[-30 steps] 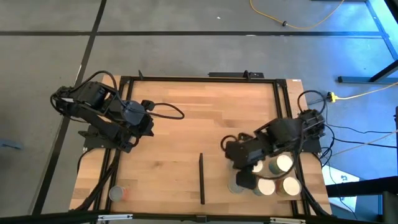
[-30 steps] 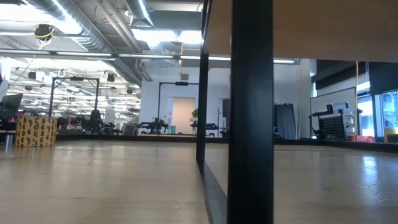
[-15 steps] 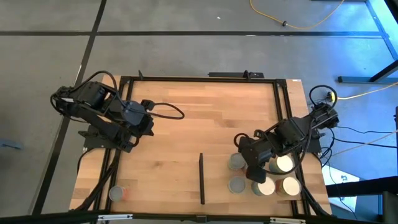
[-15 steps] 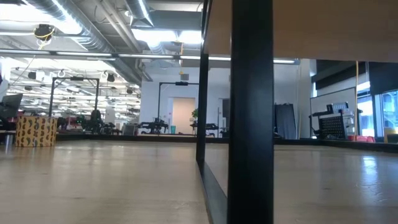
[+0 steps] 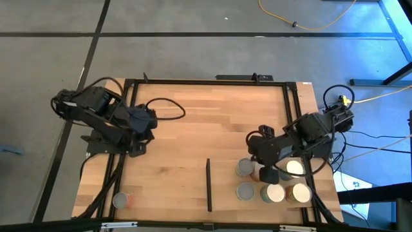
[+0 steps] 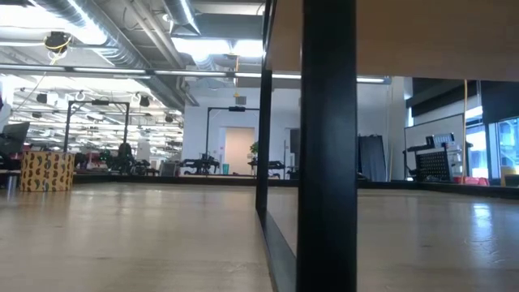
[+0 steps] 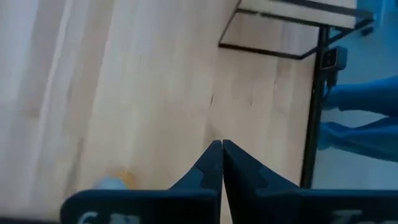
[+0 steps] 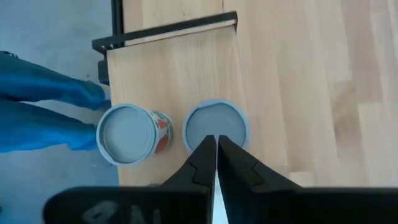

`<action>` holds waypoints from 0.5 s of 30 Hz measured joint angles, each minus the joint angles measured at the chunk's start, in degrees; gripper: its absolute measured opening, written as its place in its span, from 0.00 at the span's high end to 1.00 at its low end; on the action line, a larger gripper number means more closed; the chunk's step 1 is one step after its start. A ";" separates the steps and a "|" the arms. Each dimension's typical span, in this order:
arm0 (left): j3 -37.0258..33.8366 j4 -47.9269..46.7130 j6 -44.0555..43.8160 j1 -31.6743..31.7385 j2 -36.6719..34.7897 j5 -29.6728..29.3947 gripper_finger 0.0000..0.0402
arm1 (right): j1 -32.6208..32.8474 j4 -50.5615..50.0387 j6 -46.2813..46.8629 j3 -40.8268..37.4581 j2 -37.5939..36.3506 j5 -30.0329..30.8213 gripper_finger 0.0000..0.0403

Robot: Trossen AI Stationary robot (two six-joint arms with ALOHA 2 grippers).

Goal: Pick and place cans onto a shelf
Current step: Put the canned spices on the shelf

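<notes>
Several cans stand upright on the shelf at the table's near right, among them a grey-topped can, another and white-topped ones. A black strip edges the shelf. One can with an orange label stands alone at the near left corner. My right gripper hangs shut above the cans, its tips over a grey-topped can and empty. My left gripper is shut and empty over the table's left side.
A black frame borders the wooden tabletop, and cables trail from both arms. The low view shows the shelf's black post and the panel's underside, with the room behind. Bare wood lies in the table's middle.
My right gripper has drawn back from over the near cans toward the table's far right, staying shut; two grey-topped cans that it covered now show. My left gripper has rolled about its own axis in place, and its cable has shifted.
</notes>
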 joint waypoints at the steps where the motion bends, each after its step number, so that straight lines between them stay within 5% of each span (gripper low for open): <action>1: -0.81 -0.05 -1.68 -0.01 -0.01 0.38 0.98 | -0.01 -0.17 -0.76 0.56 0.01 0.26 0.95; 8: -10.54 -0.12 -15.02 -0.70 -0.62 8.58 0.89 | -0.01 -0.65 -5.15 3.79 -0.01 1.85 0.95; 15: -23.26 0.00 -24.42 -2.19 -0.53 3.50 0.89 | -0.01 -0.84 -9.26 6.38 0.01 1.85 0.95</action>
